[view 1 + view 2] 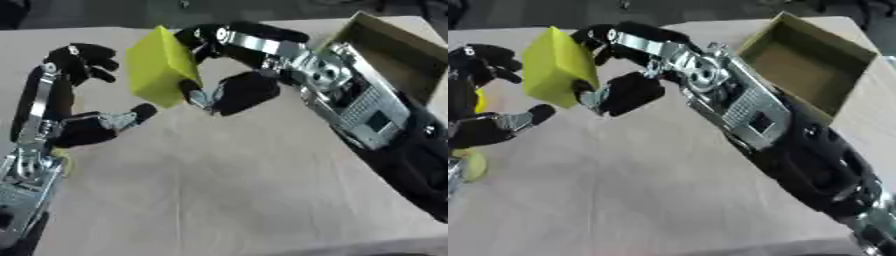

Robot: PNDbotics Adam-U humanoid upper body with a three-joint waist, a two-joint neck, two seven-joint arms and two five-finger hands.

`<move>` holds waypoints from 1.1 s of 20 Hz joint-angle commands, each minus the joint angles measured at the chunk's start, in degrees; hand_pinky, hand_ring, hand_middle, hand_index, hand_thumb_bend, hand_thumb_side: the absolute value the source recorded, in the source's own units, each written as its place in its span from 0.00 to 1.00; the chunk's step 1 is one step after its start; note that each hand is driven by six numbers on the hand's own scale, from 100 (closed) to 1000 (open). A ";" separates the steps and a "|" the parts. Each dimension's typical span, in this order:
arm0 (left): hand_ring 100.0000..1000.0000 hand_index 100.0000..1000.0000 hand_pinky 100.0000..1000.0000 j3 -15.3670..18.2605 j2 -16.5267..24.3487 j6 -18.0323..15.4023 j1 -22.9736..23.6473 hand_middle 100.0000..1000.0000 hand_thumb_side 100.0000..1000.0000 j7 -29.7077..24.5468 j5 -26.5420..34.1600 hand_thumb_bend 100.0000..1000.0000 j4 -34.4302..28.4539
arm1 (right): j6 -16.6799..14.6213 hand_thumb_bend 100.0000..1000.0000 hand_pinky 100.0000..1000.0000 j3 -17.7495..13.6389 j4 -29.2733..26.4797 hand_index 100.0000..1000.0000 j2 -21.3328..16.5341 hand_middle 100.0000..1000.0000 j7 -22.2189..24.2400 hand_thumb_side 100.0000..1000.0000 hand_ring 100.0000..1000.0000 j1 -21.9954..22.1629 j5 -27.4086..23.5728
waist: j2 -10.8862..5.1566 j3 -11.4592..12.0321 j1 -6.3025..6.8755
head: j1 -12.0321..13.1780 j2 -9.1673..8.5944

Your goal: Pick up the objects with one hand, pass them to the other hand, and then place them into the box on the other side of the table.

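A yellow block is held up above the table, tilted on one corner. My right hand comes in from the right and is shut on it, fingers over its top right edge and thumb under its lower right corner. My left hand stands open just left of the block; its fingers are up beside the block's left face and its thumb is below, with a small gap between hand and block. The open cardboard box sits at the table's far right corner, and what shows of its inside holds nothing.
The pale table stretches bare in front of both hands. My right forearm crosses diagonally in front of the box. Small yellow shapes show beside my left arm at the left edge.
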 commanded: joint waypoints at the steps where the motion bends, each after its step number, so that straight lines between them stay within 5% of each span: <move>1: 0.58 0.63 0.52 0.89 1.25 -0.08 -0.44 0.43 0.01 0.64 -0.37 0.78 -0.49 | -0.32 0.00 1.00 -1.85 -0.58 0.58 -1.41 0.37 -1.47 0.11 0.87 -0.34 -1.44 | -0.73 -0.17 0.03 | 0.26 -0.08; 9: 0.58 0.62 0.51 1.53 1.69 0.00 0.09 0.43 0.00 1.58 -0.54 0.78 -0.43 | -0.59 0.00 1.00 -3.98 -0.58 0.58 -2.30 0.37 -4.54 0.11 0.87 1.49 -3.99 | -0.64 -0.55 0.16 | 0.46 -0.35; 10: 0.57 0.62 0.51 1.72 1.89 0.06 0.24 0.43 0.00 1.80 -0.63 0.78 -0.41 | -0.72 0.00 1.00 -4.54 -0.58 0.58 -2.53 0.38 -5.16 0.29 0.87 1.91 -4.37 | -0.62 -0.60 0.17 | 0.51 -0.39; 11: 0.57 0.62 0.51 2.03 2.12 0.12 0.50 0.43 0.00 2.16 -0.67 0.78 -0.40 | -0.95 0.00 1.00 -5.58 -0.58 0.59 -2.91 0.38 -6.17 0.12 0.87 2.60 -4.93 | -0.59 -0.69 0.18 | 0.66 -0.44; 12: 0.57 0.62 0.51 2.34 2.38 0.16 0.78 0.42 0.00 2.56 -0.58 0.78 -0.40 | -1.27 0.00 1.00 -6.81 -0.58 0.59 -3.33 0.38 -7.42 0.12 0.87 3.32 -5.73 | -0.57 -0.76 0.19 | 0.80 -0.47; 13: 0.57 0.62 0.51 2.77 2.67 0.21 1.13 0.42 0.00 3.07 -0.53 0.78 -0.36 | -1.58 0.00 1.00 -8.58 -0.58 0.59 -3.85 0.38 -9.17 0.36 0.87 4.24 -6.67 | -0.54 -0.83 0.22 | 0.96 -0.49; 14: 0.57 0.61 0.51 3.10 2.88 0.24 1.40 0.42 0.00 3.53 -0.54 0.78 -0.37 | -1.84 0.00 1.00 -10.15 -0.58 0.59 -4.37 0.38 -10.97 0.14 0.87 5.09 -7.75 | -0.51 -0.86 0.23 | 1.08 -0.53; 22: 0.57 0.61 0.51 6.28 4.63 0.54 3.61 0.42 0.01 7.37 -0.90 0.78 -1.69 | -0.61 0.00 1.00 -24.32 -0.58 0.61 -11.17 0.39 -29.72 0.20 0.84 14.36 -17.07 | -0.27 -1.10 0.72 | 0.71 -1.82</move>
